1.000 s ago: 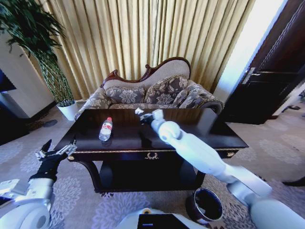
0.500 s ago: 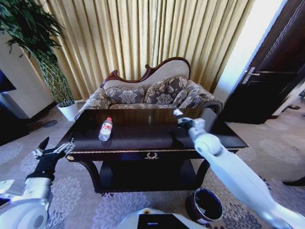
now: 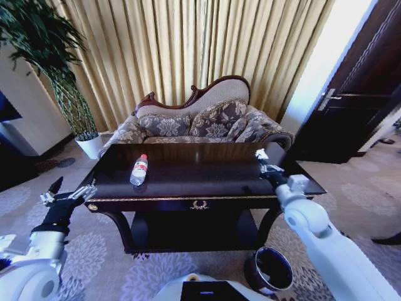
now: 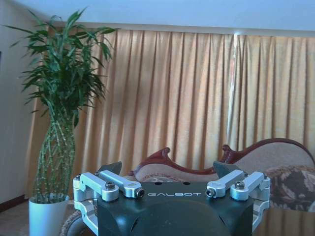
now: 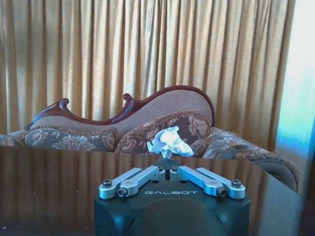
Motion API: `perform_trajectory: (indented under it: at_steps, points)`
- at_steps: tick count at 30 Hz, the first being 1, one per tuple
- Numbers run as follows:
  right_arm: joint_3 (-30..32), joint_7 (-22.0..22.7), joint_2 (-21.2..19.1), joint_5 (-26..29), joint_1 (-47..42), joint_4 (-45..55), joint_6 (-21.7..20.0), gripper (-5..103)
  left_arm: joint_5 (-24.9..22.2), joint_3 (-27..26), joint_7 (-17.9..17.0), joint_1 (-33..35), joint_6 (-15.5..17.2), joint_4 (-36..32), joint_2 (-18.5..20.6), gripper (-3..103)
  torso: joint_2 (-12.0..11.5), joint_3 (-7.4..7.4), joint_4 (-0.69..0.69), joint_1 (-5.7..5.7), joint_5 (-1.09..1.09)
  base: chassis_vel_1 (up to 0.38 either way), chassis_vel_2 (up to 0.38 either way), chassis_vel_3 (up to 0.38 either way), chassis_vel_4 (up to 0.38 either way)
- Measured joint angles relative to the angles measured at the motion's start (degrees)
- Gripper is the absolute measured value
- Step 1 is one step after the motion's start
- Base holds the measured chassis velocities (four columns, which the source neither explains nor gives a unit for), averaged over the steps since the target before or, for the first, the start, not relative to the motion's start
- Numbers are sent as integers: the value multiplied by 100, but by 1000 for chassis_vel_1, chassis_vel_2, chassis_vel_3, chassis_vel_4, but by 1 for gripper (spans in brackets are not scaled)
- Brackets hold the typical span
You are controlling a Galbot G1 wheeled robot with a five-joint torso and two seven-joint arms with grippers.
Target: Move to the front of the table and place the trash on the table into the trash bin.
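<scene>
A clear plastic bottle with a red cap (image 3: 139, 169) lies on the left half of the glossy dark-brown table (image 3: 200, 179). Over the table's right end, my right gripper (image 3: 264, 161) is shut on a crumpled white paper scrap (image 3: 259, 153). The right wrist view has the same paper scrap (image 5: 170, 142) pinched at the tips of the right gripper (image 5: 167, 166), above the table top (image 5: 49, 182). The dark maroon trash bin (image 3: 255, 263) stands on the carpet below the table's right front corner. Off the table's left front corner, my left gripper (image 3: 67, 193) hangs open and holds nothing; its spread fingers (image 4: 114, 168) show in the left wrist view.
A patterned sofa (image 3: 200, 122) stands right behind the table, with gold curtains beyond it. A tall plant in a white pot (image 3: 91, 144) is at the back left. A dark door (image 3: 357, 106) is at the right. Patterned carpet surrounds the table.
My right arm has swung from the middle of the table to its right end, carrying the paper scrap. The left gripper has drifted slightly leftward. The bottle has stayed put.
</scene>
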Motion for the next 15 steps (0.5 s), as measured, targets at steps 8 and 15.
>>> perform_trajectory:
  at_steps: [8, 15]
  points:
    - [188, -3, 145, -13, -273, 241, 54, 0, 9, 30, 11, 54, 3, -71, 32, 100, 0, 0, 0, 0, 1, 0, 0, 0, 0]
    - [104, 7, 149, -57, -200, 282, 55, 0, 10, -29, 6, 84, 7, -73, 89, 100, -1, 0, 1, 1, 0, 13, -16, -14, 12]
